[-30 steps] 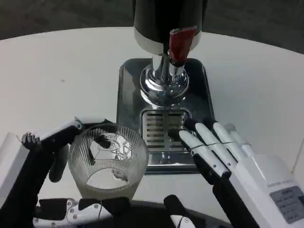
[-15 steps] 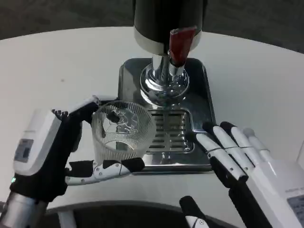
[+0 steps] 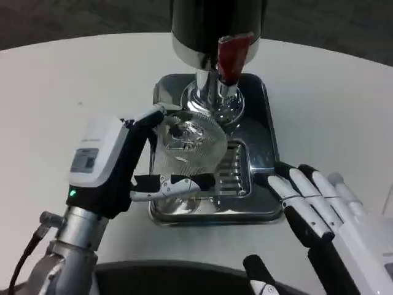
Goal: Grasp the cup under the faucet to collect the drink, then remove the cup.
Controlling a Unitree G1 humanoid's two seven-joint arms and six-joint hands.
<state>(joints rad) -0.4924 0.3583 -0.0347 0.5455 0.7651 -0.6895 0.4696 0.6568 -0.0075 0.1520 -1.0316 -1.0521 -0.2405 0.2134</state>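
Note:
A clear ribbed glass cup (image 3: 187,147) is held by my left hand (image 3: 116,163), its fingers wrapped around the cup's sides. The cup hangs over the left part of the steel drip tray (image 3: 258,132), tilted slightly, just left of and below the chrome faucet (image 3: 212,101) with its red lever (image 3: 233,55). The black dispenser body (image 3: 215,21) stands at the back of the tray. My right hand (image 3: 319,212) lies at the tray's right front corner, fingers straight and apart, holding nothing.
The white round table (image 3: 80,80) stretches to the left and right of the tray. The slotted grate (image 3: 236,169) lies in the tray's front middle. A dark floor shows beyond the table's far edge.
My left hand has carried the cup forward and rightward from the table's front onto the drip tray, close to the faucet. My right hand has drawn back toward the lower right.

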